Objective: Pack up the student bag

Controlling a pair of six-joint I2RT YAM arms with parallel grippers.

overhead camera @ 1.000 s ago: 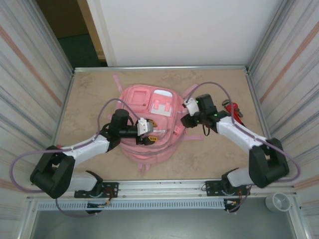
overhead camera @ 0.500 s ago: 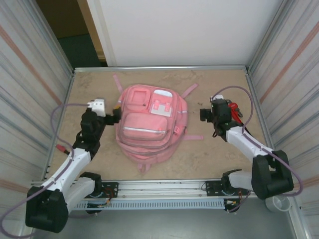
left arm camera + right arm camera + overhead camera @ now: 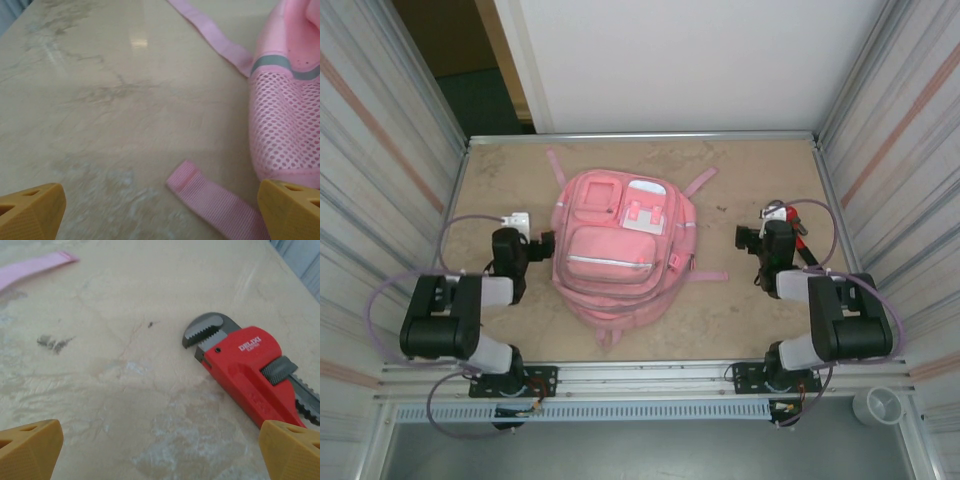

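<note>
The student bag [image 3: 620, 250], a pink backpack with white patches and a silver zip line, lies flat mid-table with its front pockets up. My left gripper [image 3: 542, 245] rests low just left of the bag, open and holding nothing. In the left wrist view its yellow fingertips [image 3: 30, 210] stand far apart, with the bag's mesh side pocket [image 3: 285, 130] and a loose strap end [image 3: 200, 192] ahead. My right gripper [image 3: 745, 238] sits right of the bag, also open. Bare table lies between its fingertips [image 3: 30, 447].
A red pipe wrench [image 3: 250, 375] lies on the table just right of my right gripper and appears beside the right arm [image 3: 790, 222]. Pink straps [image 3: 215, 37] trail outward from the bag. Metal walls close in the table [image 3: 500, 180] on both sides.
Both arms have pulled back from the bag and folded down at its sides. The left gripper left the bag's front pocket area; the right moved off toward the wrench.
</note>
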